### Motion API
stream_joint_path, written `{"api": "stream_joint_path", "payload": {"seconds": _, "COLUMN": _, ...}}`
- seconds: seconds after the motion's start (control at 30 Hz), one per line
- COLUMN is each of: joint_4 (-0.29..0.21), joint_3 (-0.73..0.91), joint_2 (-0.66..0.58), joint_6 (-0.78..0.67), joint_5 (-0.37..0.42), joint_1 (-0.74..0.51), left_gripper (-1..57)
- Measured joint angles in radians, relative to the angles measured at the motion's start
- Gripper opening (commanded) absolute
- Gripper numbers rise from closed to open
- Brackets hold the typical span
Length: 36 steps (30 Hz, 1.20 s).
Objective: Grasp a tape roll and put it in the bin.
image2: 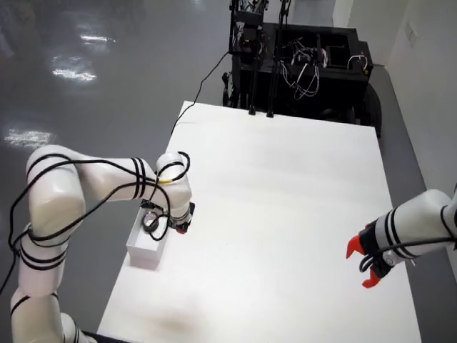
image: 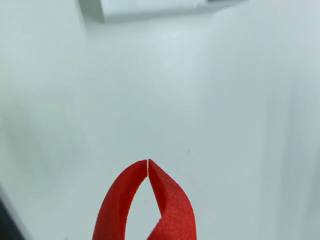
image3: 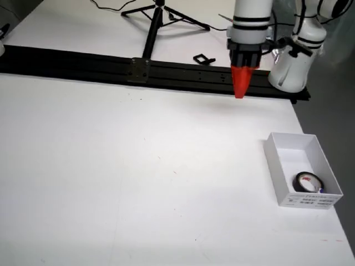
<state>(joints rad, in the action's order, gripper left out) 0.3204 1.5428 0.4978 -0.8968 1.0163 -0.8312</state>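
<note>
Clenched, empty red fingers point(image: 148, 162); glossy black tape roll point(image3: 308, 182) inside white rectangular bin point(image3: 275, 163).

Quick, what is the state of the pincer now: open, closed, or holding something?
Pincer: closed, red tips touching, holding nothing. The tape roll lies in the bin.

arm point(image3: 252, 16): white, black bands | tool point(image3: 239, 88): red tapered fingers

In the view from the side, the tape roll point(image3: 307, 182) lies in the bin point(image3: 277, 166), at its near end. The bin sits on the table point(image3: 138, 166), near the right edge. The gripper point(image3: 239, 91) hangs far behind the bin, a little to its left.
</note>
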Motion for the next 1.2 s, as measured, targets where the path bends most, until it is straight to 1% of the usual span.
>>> {"api": "stream_joint_path", "payload": {"seconds": 0.13, "joint_4": -0.008, "joint_3": 0.000, "joint_2": -0.017, "joint_6": -0.019, "joint_5": 0.011, "joint_1": -0.113, "left_gripper": -0.5}}
{"api": "stream_joint_path", "payload": {"seconds": 0.37, "joint_4": -0.015, "joint_3": -0.001, "joint_2": -0.061, "joint_6": -0.039, "joint_5": 0.022, "joint_1": -0.270, "left_gripper": -0.5}}
{"api": "stream_joint_path", "payload": {"seconds": 0.6, "joint_4": -0.019, "joint_3": -0.001, "joint_2": -0.125, "joint_6": -0.049, "joint_5": 0.039, "joint_1": -0.395, "left_gripper": -0.5}}
{"api": "stream_joint_path", "payload": {"seconds": 0.9, "joint_4": -0.023, "joint_3": -0.001, "joint_2": -0.217, "joint_6": -0.044, "joint_5": 0.085, "joint_1": -0.488, "left_gripper": -0.5}}
{"api": "stream_joint_path", "payload": {"seconds": 1.2, "joint_4": -0.044, "joint_3": -0.001, "joint_2": -0.328, "joint_6": -0.015, "joint_5": 0.137, "joint_1": -0.510, "left_gripper": -0.4}}
